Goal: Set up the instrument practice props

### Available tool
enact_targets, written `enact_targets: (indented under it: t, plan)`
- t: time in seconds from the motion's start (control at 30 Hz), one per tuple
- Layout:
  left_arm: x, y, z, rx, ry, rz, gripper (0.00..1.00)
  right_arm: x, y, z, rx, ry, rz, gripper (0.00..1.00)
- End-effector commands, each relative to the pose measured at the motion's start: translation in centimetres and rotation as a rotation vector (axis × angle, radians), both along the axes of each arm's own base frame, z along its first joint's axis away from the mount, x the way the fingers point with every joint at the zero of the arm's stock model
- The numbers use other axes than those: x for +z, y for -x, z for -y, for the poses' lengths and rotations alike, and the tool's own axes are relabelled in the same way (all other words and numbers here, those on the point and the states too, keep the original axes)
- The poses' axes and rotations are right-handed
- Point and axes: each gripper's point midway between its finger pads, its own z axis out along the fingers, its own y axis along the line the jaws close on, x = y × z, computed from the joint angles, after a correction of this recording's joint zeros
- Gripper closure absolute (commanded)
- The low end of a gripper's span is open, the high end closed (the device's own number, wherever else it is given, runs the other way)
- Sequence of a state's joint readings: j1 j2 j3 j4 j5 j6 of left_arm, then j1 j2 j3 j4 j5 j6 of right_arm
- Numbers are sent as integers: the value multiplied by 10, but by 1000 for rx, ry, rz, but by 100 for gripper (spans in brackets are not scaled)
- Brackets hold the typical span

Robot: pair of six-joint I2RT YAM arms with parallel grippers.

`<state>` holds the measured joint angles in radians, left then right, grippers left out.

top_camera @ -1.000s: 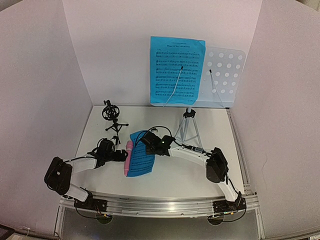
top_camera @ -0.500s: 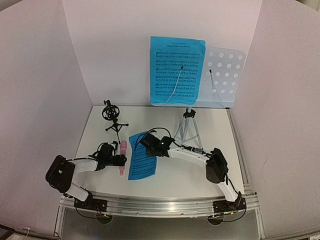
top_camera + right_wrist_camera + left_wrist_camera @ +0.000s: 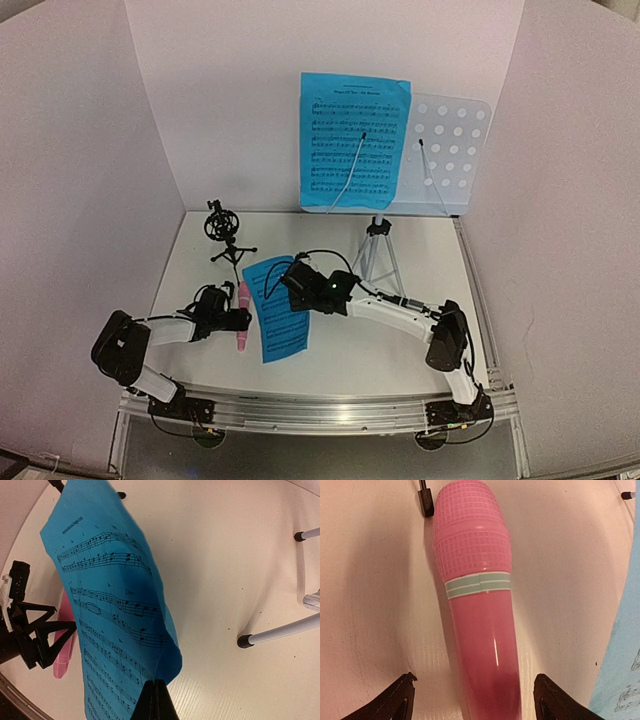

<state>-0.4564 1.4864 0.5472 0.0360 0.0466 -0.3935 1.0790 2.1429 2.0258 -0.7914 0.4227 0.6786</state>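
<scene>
Left pincer (image 3: 475,701) spread astride pink microphone (image 3: 480,630), its tail cut off, right pincer (image 3: 155,692) pinching blue sheet (image 3: 115,605)

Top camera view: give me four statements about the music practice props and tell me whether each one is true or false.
1. The pink microphone sits in the black mic holder. False: it lies on the table, within the open left end effector.
2. The right end effector is shut on a blue music sheet. True.
3. Both blue sheets rest on the music stand. False: only the other sheet does.
4. The mic holder stands upright and empty. True.
</scene>
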Motion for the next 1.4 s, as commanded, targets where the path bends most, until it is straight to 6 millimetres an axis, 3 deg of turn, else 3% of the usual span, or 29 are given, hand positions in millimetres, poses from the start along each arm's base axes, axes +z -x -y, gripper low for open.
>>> enact_targets:
  t: [0.0, 0.13, 0.23, 0.37, 0.47, 0.57, 0.63, 0.77, 0.87, 0.97, 1.0, 1.13, 1.37]
  plan:
    - [15, -13, -2, 28, 10, 51, 17, 37, 14, 4, 50, -46, 17, 100]
    - [31, -16, -7, 42, 34, 39, 13, 44, 23, 6, 64, -58, 13, 100]
    - [60, -19, -10, 69, 86, 41, 10, 55, 34, 4, 108, -75, 18, 100]
    - [114, -16, -11, 84, 201, 116, 8, 78, 56, -8, 216, -95, 48, 100]
    - [157, -5, -17, 92, 266, 197, 6, 98, 67, -7, 230, -133, 64, 100]
    - [174, 19, -36, 144, 277, 185, 5, 120, 75, -2, 229, -166, 97, 100]
    - [199, 32, -41, 126, 299, 261, 5, 136, 81, -3, 251, -192, 123, 100]
    - [262, 55, -30, -48, 362, 507, 3, 168, 91, -4, 293, -244, 177, 100]
    - [298, 85, -7, -277, 414, 610, 3, 200, 95, -1, 320, -320, 232, 100]
    - [317, 128, 19, -579, 475, 679, 3, 239, 102, 0, 386, -413, 320, 100]
    - [316, 133, 22, -612, 492, 667, 3, 248, 106, 0, 422, -436, 352, 100]
    - [322, 140, 36, -711, 576, 596, 2, 271, 116, 5, 508, -482, 458, 100]
    - [370, 136, 50, -825, 690, 651, 3, 294, 120, 8, 556, -513, 556, 100]
